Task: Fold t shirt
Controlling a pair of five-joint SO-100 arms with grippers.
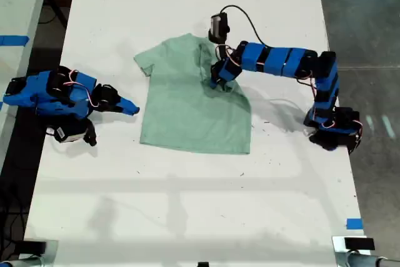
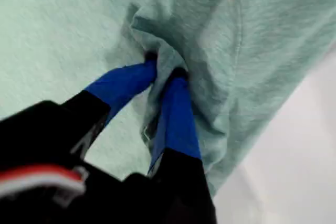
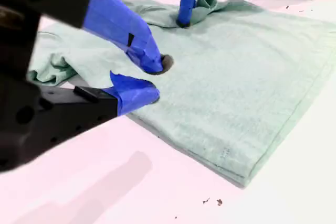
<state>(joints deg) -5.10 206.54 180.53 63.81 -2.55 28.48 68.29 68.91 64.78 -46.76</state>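
The pale mint-green t shirt (image 1: pixel 187 107) lies flat on the white table (image 1: pixel 187 204), neck toward the far edge. One sleeve (image 1: pixel 145 62) sticks out toward the exterior view's left. My first gripper (image 1: pixel 220 80) reaches in from the exterior view's right. It is opening around a bunched fold of the t shirt (image 2: pixel 220 35), between its blue fingertips (image 2: pixel 163 65). My second gripper (image 1: pixel 130 109) lies low at the exterior view's left, just off the shirt's side edge. It is open (image 3: pixel 157 80) with nothing between its fingers, and the t shirt (image 3: pixel 241 87) spreads beyond it.
A blue tape mark (image 1: pixel 354 223) sits near the table's front corner on the exterior view's right. A second table (image 1: pixel 19 10) with blue tape stands off the exterior view's left. A black cable (image 1: pixel 247 20) loops above my first arm.
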